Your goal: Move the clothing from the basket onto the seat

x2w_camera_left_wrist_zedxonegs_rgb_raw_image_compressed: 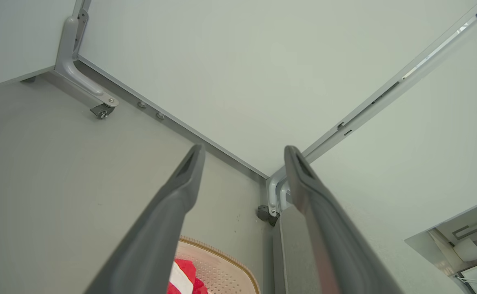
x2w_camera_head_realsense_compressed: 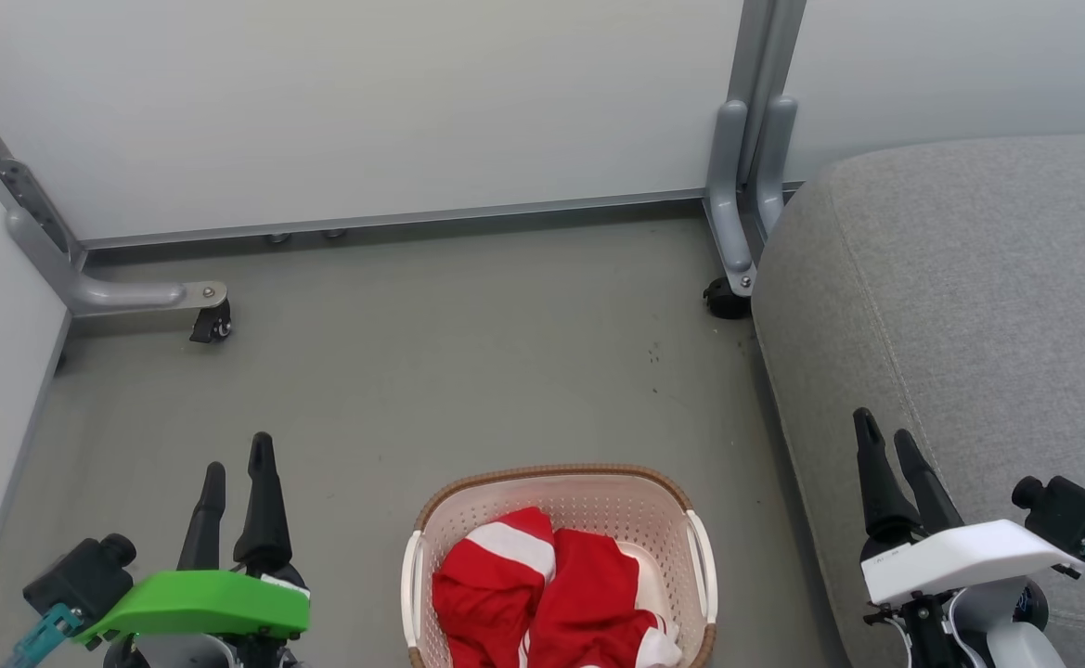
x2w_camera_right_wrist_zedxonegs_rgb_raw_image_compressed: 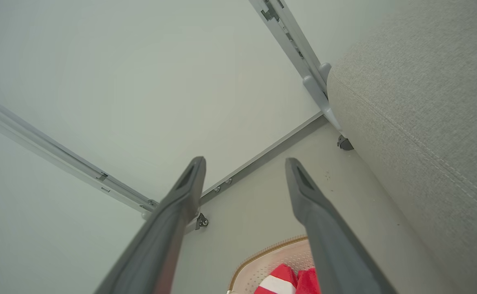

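Left gripper [x2w_camera_head_realsense_compressed: 238,455]: both dark fingers stand apart with nothing between them, low at the robot's left, above the floor [x2w_camera_head_realsense_compressed: 431,371]. Right gripper [x2w_camera_head_realsense_compressed: 884,427]: fingers likewise spread and holding nothing, low at the robot's right, seen against the rounded side of the seat [x2w_camera_head_realsense_compressed: 969,278]. The right wrist view shows a gap between those fingers and the upholstery.

The basket [x2w_camera_head_realsense_compressed: 551,473] sits on the floor between the two grippers, nearest the robot, its near end cut by the head view's bottom edge. The clothing [x2w_camera_head_realsense_compressed: 542,594] lies wholly inside it, below the brown rim. The piece with the broad white band lies on the left, and the second red piece on the right shows white at its near corner.

A narrow strip of floor separates the basket's right handle from the seat's side. The seat's edge is rounded, with a stitched seam running along it.

Beyond the basket a broad stretch of grey floor runs to the pale wall panels [x2w_camera_head_realsense_compressed: 366,102]. A metal foot [x2w_camera_head_realsense_compressed: 134,297] with a caster projects at the far left. A grey upright post [x2w_camera_head_realsense_compressed: 746,186] with its caster stands just beside the seat's far corner.
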{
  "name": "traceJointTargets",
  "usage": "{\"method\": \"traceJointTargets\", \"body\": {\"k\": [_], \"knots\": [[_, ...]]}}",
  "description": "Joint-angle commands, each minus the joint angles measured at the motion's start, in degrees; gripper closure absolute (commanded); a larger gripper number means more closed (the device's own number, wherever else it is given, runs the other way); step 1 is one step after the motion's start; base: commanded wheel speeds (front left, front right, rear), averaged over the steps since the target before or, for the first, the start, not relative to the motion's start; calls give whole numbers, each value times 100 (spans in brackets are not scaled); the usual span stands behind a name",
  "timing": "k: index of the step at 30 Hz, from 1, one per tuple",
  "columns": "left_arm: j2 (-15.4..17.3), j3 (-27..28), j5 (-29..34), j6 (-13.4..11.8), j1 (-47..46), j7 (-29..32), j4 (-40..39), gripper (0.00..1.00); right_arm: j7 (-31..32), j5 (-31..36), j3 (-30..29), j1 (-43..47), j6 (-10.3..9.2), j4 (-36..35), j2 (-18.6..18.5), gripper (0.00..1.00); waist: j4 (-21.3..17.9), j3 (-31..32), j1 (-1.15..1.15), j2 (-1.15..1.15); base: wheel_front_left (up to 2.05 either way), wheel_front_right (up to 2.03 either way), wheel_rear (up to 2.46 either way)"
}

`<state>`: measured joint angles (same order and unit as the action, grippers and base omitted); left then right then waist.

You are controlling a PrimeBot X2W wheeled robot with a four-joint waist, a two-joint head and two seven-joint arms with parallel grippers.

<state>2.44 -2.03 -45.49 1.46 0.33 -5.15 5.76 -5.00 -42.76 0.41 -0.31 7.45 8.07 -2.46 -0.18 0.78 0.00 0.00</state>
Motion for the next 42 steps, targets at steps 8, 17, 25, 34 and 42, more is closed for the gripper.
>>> {"method": "traceJointTargets", "body": {"k": [8, 17, 25, 34, 42], "knots": [[40, -116, 699, -89, 0, -170, -204, 0, -188, 712, 179, -15, 3, -129, -32, 0, -5, -10, 0, 0, 0, 0, 0], [44, -249, 1268, -135, 55, -320, -289, 0, -332, 1313, 305, 58, 3, -156, -37, 0, 1, 30, 0, 0, 0, 0, 0], [47, -321, 1702, -178, 123, -434, -341, 0, -447, 1751, 392, 106, 4, -192, -40, 0, 0, 78, 0, 0, 0, 0, 0], [50, -414, 2221, -186, 222, -558, -367, 0, -572, 2216, 461, 171, 4, -208, -44, 0, -4, 149, 0, 0, 0, 0, 0], [52, -452, 2664, -132, 326, -659, -367, 0, -674, 2569, 491, 232, 4, -203, -46, 0, -9, 229, 0, 0, 0, 0, 0]]}}
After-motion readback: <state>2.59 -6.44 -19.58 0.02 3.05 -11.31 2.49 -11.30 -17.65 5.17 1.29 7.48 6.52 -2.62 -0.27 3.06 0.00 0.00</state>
